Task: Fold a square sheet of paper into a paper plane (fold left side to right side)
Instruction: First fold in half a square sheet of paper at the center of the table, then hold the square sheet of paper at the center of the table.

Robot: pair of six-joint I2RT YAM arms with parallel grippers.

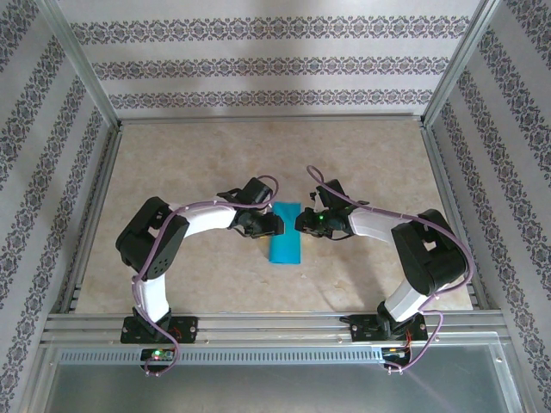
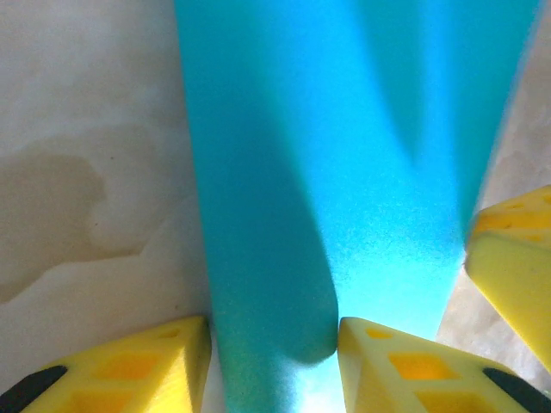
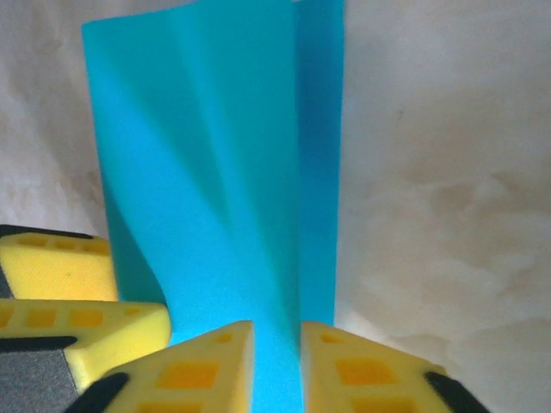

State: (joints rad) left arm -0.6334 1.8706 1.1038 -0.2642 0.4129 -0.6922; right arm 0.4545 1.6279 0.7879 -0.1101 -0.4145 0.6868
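Observation:
The square sheet of paper [image 1: 285,245] lies folded into a narrow teal strip at the table's middle, running front to back. Both grippers meet over its far end. My left gripper [image 1: 274,225] comes in from the left. In the left wrist view its yellow jaws [image 2: 274,331] stand apart, with a rounded, lifted fold of the paper [image 2: 344,129] between them. My right gripper [image 1: 301,222] comes in from the right. Its jaws [image 3: 277,331] stand slightly apart, straddling a raised crease of the paper [image 3: 215,155]. The paper's top layer bows up off the table.
The beige tabletop [image 1: 189,155] is ringed by an aluminium frame [image 1: 258,325] and patterned walls. The right gripper's yellow finger [image 2: 516,267] shows at the right edge of the left wrist view, and the left gripper's fingers [image 3: 60,284] sit close by in the right wrist view.

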